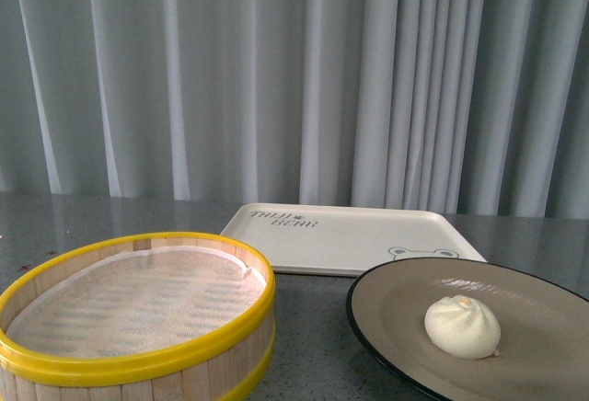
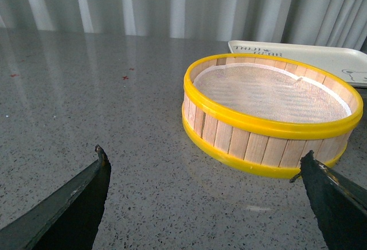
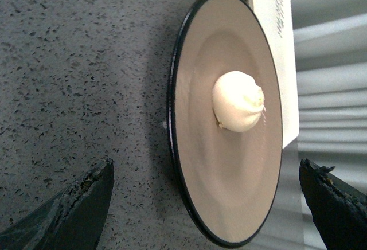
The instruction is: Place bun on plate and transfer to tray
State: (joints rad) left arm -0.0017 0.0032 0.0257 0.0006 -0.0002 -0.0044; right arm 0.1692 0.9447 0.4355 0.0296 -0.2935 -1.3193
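Note:
The cream-white bun [image 1: 462, 326] sits on the beige plate [image 1: 543, 302] with the black rim, at the front right of the table. The cream tray [image 1: 350, 234] with dark lettering and a bear face lies behind the plate, empty. Neither arm shows in the front view. In the right wrist view my right gripper [image 3: 206, 172] is open, its jaws wide on either side of the plate [image 3: 200, 164], short of the bun [image 3: 238, 101]. In the left wrist view my left gripper [image 2: 203, 161] is open and empty over bare table, just short of the steamer basket.
A yellow-rimmed wooden steamer basket [image 1: 138, 314] with a white cloth liner stands at the front left, also in the left wrist view [image 2: 269, 115]. The grey speckled tabletop [image 2: 86, 101] stretches beside it. Grey curtains [image 1: 294, 79] hang behind the table.

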